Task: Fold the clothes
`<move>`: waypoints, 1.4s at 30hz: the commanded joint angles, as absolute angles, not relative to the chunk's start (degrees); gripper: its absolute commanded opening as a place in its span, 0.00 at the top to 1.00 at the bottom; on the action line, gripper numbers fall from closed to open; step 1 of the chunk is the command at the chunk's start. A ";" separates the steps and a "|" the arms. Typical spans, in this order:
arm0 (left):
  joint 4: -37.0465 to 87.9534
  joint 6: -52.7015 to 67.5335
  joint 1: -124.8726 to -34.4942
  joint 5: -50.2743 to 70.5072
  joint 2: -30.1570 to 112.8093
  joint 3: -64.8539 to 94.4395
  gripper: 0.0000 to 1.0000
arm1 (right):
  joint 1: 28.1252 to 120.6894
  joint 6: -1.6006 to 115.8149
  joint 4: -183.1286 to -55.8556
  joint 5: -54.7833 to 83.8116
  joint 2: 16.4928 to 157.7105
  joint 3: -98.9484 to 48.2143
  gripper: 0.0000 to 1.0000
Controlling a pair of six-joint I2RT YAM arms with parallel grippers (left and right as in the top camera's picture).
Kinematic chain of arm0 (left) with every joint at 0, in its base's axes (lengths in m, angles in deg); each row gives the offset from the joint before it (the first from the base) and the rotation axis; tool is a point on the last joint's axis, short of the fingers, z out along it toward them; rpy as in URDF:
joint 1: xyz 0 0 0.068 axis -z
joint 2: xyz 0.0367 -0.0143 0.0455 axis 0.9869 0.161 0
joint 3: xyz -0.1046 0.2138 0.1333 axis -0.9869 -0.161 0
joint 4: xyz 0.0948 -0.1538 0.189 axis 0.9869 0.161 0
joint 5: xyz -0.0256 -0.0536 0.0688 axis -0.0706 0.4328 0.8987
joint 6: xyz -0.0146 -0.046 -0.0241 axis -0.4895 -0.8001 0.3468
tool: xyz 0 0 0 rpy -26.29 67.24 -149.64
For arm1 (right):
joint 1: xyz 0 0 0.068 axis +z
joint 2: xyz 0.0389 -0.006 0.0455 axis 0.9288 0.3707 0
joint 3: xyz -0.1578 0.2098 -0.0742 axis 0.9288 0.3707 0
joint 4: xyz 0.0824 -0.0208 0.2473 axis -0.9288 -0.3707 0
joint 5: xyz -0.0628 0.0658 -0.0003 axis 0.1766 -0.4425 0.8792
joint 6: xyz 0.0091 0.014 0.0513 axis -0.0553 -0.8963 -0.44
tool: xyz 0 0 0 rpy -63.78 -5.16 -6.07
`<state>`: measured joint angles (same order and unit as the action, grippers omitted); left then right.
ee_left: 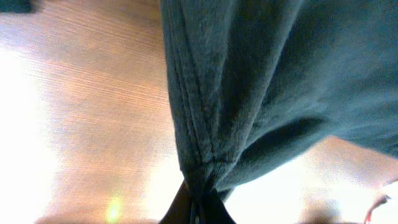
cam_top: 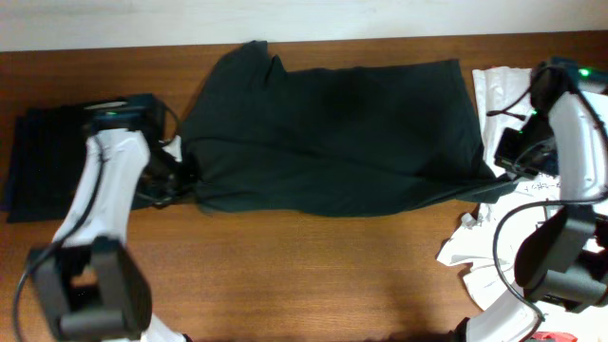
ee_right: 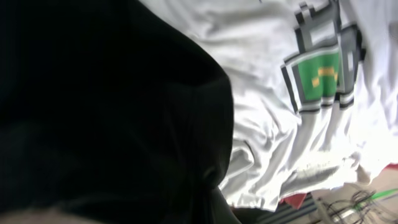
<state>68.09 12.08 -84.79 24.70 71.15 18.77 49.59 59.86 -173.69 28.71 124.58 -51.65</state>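
Observation:
The black T-shirt (cam_top: 332, 133) lies spread across the middle of the wooden table, plain side up; no letters show. My left gripper (cam_top: 182, 177) is shut on its left edge, and the left wrist view shows the hemmed fabric (ee_left: 249, 93) bunched into the closed fingers (ee_left: 199, 208). My right gripper (cam_top: 502, 171) is at the shirt's right edge. In the right wrist view the black cloth (ee_right: 112, 106) fills the left half of the frame and runs into the jaws (ee_right: 214, 208), which look shut on it.
A folded dark garment (cam_top: 47, 157) lies at the far left. White clothes (cam_top: 494, 95) lie at the right, one with a green pixel print (ee_right: 320, 71). The table's far edge (cam_top: 95, 47) meets a pale wall.

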 commanded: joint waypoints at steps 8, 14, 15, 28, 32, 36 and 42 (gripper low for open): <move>81.68 18.07 -87.54 25.57 50.43 20.67 1.00 | 46.83 61.74 -181.55 27.29 112.75 -51.67 0.96; 81.66 18.05 -87.67 25.61 48.31 19.78 1.00 | 46.83 61.76 -182.47 27.73 110.15 -51.65 0.96; 80.08 18.01 -87.67 25.88 48.31 19.08 1.00 | 46.83 61.74 -181.69 27.70 110.35 -51.65 0.96; 48.48 6.12 -87.67 25.09 52.92 6.95 1.00 | 47.01 61.76 -171.28 26.48 120.88 -51.65 0.96; 43.54 6.14 -87.67 25.11 59.39 6.95 1.00 | 48.39 63.34 -166.56 25.10 122.98 -51.63 0.96; 35.34 6.09 -87.67 25.11 63.78 6.95 1.00 | 50.29 63.51 -161.27 24.89 125.06 -51.56 0.96; 28.90 5.92 -87.67 25.55 68.00 6.95 1.00 | 51.64 63.49 -154.10 24.64 127.81 -51.23 0.96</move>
